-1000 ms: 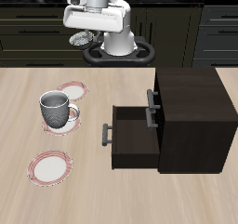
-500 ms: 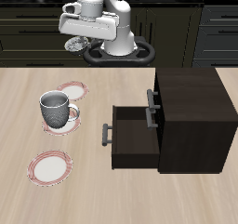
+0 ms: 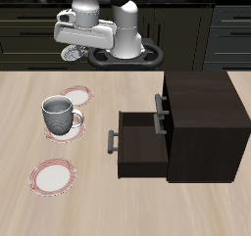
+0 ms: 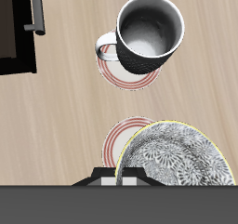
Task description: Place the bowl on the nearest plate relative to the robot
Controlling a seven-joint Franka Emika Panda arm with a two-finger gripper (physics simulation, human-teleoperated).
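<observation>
The bowl (image 4: 174,155) is small, round and shallow, blackish outside with a grey patterned inside, and is held tilted, opening toward the exterior camera, raised well above the table. The plate (image 3: 74,95) is flat and white with a reddish-pink rim band; it lies just behind the mug (image 3: 59,114), partly under the bowl in the wrist view.

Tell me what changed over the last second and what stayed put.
The gripper, holding the bowl, swung sideways above the table's back edge, away from the cabinet and toward the plates' side. Nothing was released. The mug, the three plates and the cabinet's open drawer stayed where they were.
</observation>
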